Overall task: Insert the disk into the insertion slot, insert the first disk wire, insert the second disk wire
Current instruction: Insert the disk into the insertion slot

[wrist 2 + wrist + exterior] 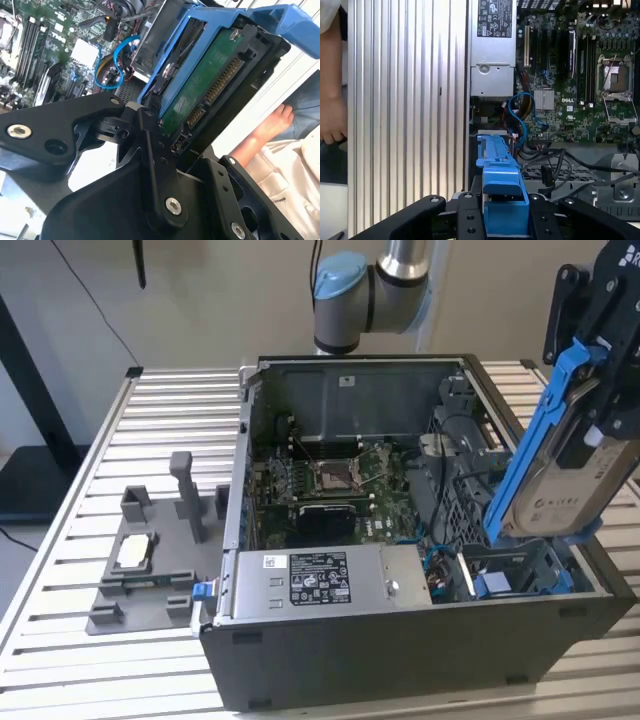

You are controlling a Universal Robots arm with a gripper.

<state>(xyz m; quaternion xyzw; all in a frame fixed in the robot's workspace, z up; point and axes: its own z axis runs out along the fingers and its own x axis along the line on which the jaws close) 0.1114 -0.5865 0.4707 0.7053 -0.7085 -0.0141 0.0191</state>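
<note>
In the exterior view my gripper (603, 415) is shut on the disk (562, 490), a silver-grey drive in a blue carrier frame. The disk hangs tilted, almost on edge, just above the insertion slot (515, 575) at the near right corner of the open computer case (400, 650). The second wrist view shows the disk's (210, 85) green circuit board and connector between my black fingers (155, 150). The first wrist view has the blue carrier (500, 180) standing up from the gripper (502, 222). Blue disk wires (520, 112) loop inside the case beside the bay.
The grey power-supply box (310, 580) lies along the case's front, with the motherboard (330, 480) behind it. A grey fixture (150, 560) holding a chip stands on the slatted table (150, 420) at the exterior view's left. A person's hand (330, 115) rests beside the table.
</note>
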